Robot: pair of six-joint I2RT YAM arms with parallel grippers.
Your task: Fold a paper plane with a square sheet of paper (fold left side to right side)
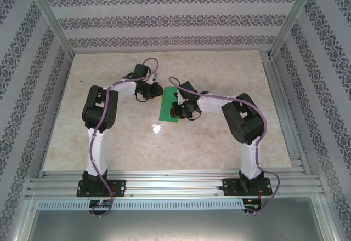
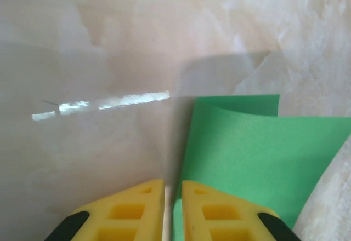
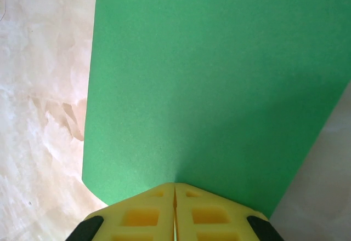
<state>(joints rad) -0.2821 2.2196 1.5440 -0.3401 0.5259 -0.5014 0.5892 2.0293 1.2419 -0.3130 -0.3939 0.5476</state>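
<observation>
The square sheet of paper (image 1: 166, 108) is bright green and lies doubled into a narrow strip at the middle of the table. In the left wrist view its upper layer (image 2: 247, 159) bows up over a lower layer. My left gripper (image 1: 157, 94) sits at the strip's far left corner. Its jaws (image 2: 173, 189) are slightly open, with the paper's edge not pinched between them. My right gripper (image 1: 175, 111) is shut, its tips (image 3: 175, 186) resting on the flat green surface (image 3: 208, 76) at the strip's near right side. A paper plane is out of view.
The marble-patterned table (image 1: 219, 142) has bare room on all sides of the paper. An aluminium rail (image 1: 175, 185) runs along the near edge by the arm bases. Patterned walls and metal posts (image 1: 52, 22) close in the sides and back.
</observation>
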